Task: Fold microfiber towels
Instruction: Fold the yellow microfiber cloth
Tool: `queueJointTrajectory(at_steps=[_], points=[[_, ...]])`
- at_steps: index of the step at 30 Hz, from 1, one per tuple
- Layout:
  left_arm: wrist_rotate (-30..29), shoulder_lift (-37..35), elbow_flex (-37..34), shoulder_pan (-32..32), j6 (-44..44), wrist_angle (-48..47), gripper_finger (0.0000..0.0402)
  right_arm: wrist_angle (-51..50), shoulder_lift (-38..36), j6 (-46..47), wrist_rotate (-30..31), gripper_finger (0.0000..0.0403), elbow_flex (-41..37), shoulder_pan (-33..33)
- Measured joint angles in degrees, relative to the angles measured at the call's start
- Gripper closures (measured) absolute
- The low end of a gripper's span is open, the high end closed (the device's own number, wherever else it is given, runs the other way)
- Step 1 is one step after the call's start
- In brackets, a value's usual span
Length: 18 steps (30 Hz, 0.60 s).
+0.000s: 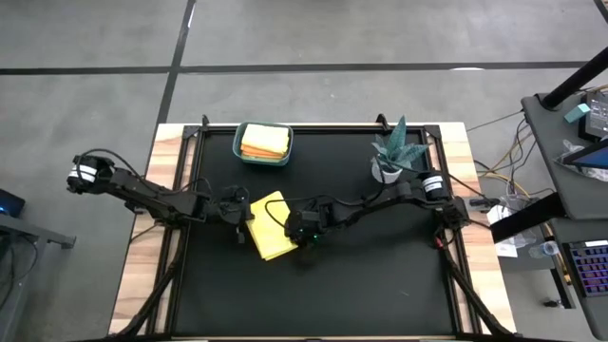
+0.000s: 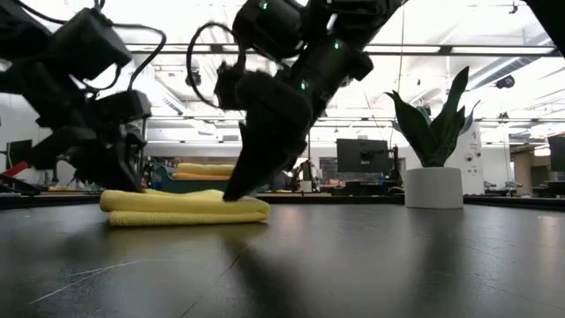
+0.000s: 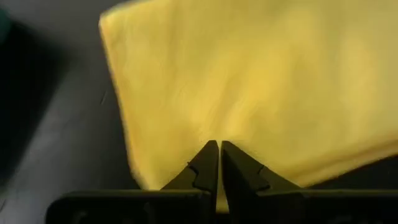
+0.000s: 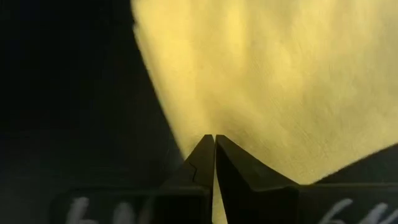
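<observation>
From above: one folded yellow microfiber towel [image 1: 269,226] lies mid-desk [image 1: 380,275], w/ your left hand [image 1: 239,211] at its left edge and right hand [image 1: 302,231] at its right edge. A teal plastic bin [image 1: 263,144] holds a stack of orange and yellow towels [image 1: 264,141]; exact count unclear. One potted green plant [image 1: 391,157]. Low view: both hands press on the towel. Wrist views: each hand's fingers pressed together, pinching nothing. I'd press flat and keep the edges aligned.
</observation>
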Motion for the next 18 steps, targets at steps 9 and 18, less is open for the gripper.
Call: queueJointTrajectory(at_steps=[9,18], points=[[1.0,-1.7,5.9,-0.8,0.5,0.8,0.0396,0.3,-3.4,-2.9,1.7,0.0394,0.4,2.4],[-1.0,0.8,5.6,-6.6,-1.5,4.8,0.0401,0.2,-4.1,-10.5,18.1,0.0390,0.4,9.5]])
